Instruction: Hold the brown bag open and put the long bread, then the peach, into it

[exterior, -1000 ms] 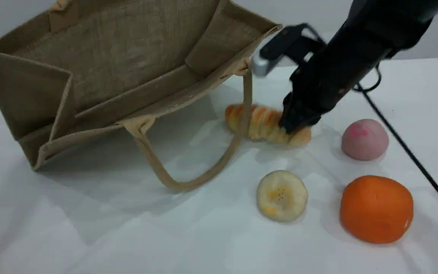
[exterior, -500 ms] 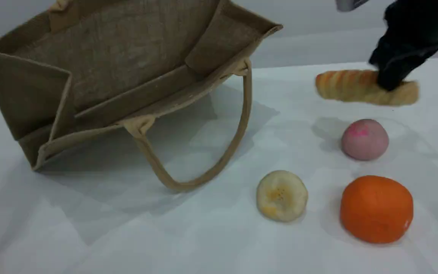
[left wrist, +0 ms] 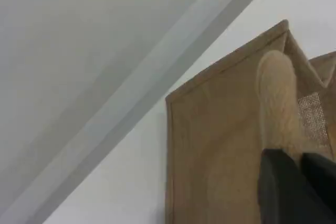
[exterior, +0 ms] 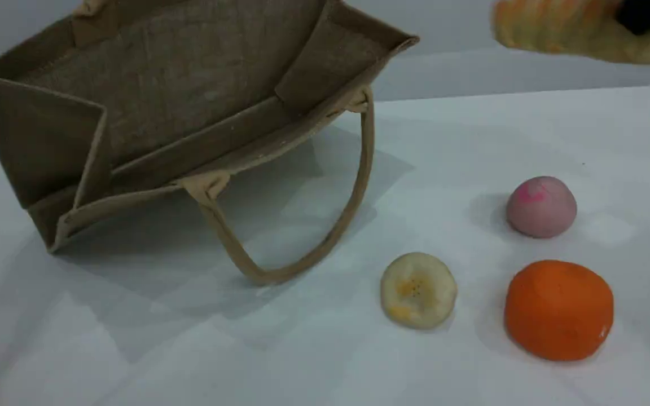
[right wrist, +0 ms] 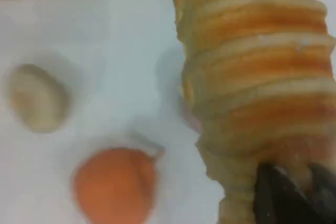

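The brown bag [exterior: 178, 84] stands tilted on the table's left with its mouth wide open toward the camera. Its near handle [exterior: 280, 273] droops onto the table. In the left wrist view my left gripper [left wrist: 299, 169] is shut on the bag's far handle [left wrist: 278, 98], holding that side up. The long bread [exterior: 573, 31] hangs high at the top right, clear of the table. My right gripper [exterior: 644, 11] is shut on the bread's right end. The right wrist view shows the ridged bread [right wrist: 257, 77] between the fingertips [right wrist: 275, 192]. The peach [exterior: 541, 206] rests on the table at the right.
A bright orange fruit [exterior: 559, 309] sits in front of the peach, and a pale banana slice [exterior: 418, 290] lies to its left. Both also show in the right wrist view, the orange fruit [right wrist: 114, 184] and the slice [right wrist: 37, 97]. The white table [exterior: 133, 349] runs to a grey wall behind.
My right gripper lifted the long bread off the table beside the bag's handle and carried it up and to the right. The bag, peach, orange and slice stayed put.
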Motion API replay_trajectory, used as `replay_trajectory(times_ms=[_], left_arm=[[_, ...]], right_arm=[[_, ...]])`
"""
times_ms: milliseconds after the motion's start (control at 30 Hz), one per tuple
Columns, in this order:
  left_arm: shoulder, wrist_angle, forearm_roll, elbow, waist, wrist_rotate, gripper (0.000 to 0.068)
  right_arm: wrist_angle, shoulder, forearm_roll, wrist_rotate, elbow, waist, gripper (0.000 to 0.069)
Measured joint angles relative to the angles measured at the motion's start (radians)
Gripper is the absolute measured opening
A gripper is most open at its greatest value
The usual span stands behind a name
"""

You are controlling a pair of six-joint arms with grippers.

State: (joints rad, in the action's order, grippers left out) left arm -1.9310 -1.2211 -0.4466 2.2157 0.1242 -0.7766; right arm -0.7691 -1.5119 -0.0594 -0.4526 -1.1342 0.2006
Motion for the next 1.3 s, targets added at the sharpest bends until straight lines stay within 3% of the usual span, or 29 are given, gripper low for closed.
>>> replay_trajectory(times_ms=[200, 467, 800, 1067, 1300], left_arm=[[0.0, 0.0, -0.001, 0.0, 0.003, 0.0, 0.0073], [0.0, 0.0, 0.001, 0.0, 0.081, 0.0, 0.0073], [0.0, 0.0, 0.001, 0.0, 0.159, 0.0, 0.0073], [0.0, 0.0, -0.002, 0.0, 0.169, 0.008, 0.0073], [0.0, 0.001, -0.002, 0.0, 0.169, 0.008, 0.0073]], right_arm=[[-0.002, 0.05, -0.074, -0.015, 0.012, 0.159, 0.0047], [0.083, 0.047, -0.145, -0.024, 0.012, 0.331, 0.0047], [0.124, 0.042, -0.182, -0.031, 0.011, 0.338, 0.0045], [0.185, -0.08, -0.18, -0.075, 0.01, 0.338, 0.0045], [0.339, -0.225, -0.159, -0.134, 0.003, 0.338, 0.0045]])
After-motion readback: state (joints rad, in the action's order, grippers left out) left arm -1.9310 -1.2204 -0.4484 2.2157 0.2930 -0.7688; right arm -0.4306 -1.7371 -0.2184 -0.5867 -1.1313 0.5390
